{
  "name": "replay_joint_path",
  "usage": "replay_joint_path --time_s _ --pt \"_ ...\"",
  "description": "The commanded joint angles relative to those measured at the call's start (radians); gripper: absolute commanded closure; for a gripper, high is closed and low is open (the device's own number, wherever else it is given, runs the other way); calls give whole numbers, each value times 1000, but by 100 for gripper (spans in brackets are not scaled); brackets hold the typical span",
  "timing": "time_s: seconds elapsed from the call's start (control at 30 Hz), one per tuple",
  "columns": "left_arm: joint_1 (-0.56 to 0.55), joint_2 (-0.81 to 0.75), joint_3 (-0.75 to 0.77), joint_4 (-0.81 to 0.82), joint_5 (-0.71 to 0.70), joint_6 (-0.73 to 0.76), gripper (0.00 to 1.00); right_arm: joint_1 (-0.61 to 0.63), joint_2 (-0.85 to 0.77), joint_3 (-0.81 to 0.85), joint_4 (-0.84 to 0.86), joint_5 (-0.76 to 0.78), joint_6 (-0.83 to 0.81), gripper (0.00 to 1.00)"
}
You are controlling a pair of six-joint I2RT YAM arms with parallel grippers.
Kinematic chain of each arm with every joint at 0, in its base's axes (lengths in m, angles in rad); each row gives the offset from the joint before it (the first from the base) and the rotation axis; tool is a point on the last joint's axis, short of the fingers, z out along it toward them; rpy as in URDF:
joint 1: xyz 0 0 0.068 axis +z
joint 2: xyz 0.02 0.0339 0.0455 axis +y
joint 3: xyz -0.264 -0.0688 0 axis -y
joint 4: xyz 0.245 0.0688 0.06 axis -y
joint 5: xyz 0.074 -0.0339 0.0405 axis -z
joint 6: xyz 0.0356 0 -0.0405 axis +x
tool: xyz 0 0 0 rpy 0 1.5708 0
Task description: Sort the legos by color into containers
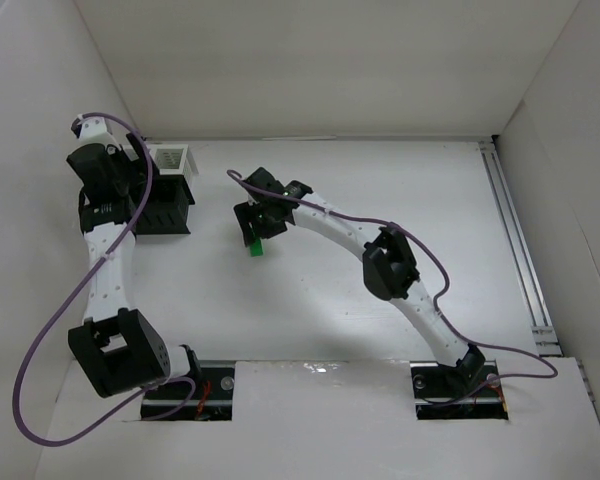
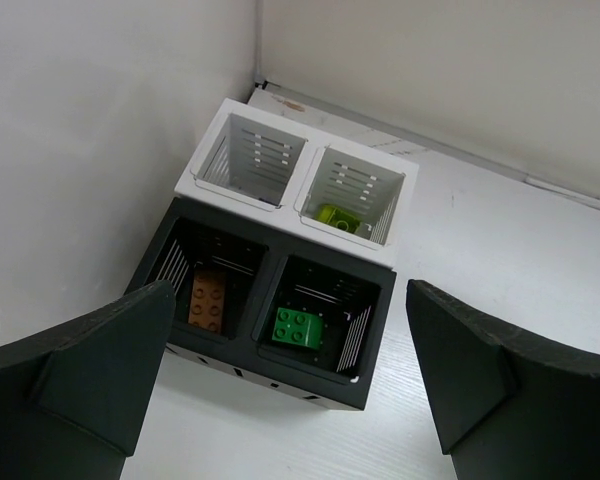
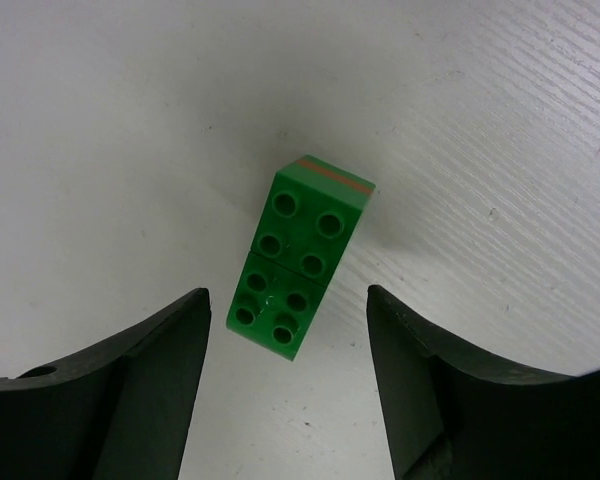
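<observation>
Two green legos (image 3: pixel 298 255), four studs each, lie end to end on the white table; from above they show as a green speck (image 1: pixel 255 246). My right gripper (image 3: pixel 287 295) hangs open over their far end, with a gap on both sides. The containers (image 2: pixel 378 345) are a black pair in front of a white pair (image 2: pixel 208 160). An orange lego (image 2: pixel 208 298) lies in the black left compartment. A green lego (image 2: pixel 298 326) is in the black right one, and a yellow-green lego (image 2: pixel 340 217) in the white right one. My left gripper (image 2: pixel 290 288) hovers wide open above them, holding nothing.
The containers (image 1: pixel 166 190) stand in the far left corner, close to the white side wall (image 2: pixel 100 120). A metal rail (image 1: pixel 520 250) runs along the table's right edge. Both arm bases sit at the near edge.
</observation>
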Motion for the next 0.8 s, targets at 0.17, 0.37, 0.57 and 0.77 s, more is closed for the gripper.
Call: replay_joint_path --time_s 0.17,0.37,0.57,0.77 --pt "2 -2 -5 51 17 -22 1 2 35 55 7 27 -1 32" --pt "2 -2 -5 60 17 -22 1 2 45 45 7 68 -12 50" --pt "2 -2 -23 60 41 -11 1 -8 -9 4 7 68 -30 84" --pt "2 -72 -75 20 493 227 1 -99 -219 -285 179 -98 -91 100"
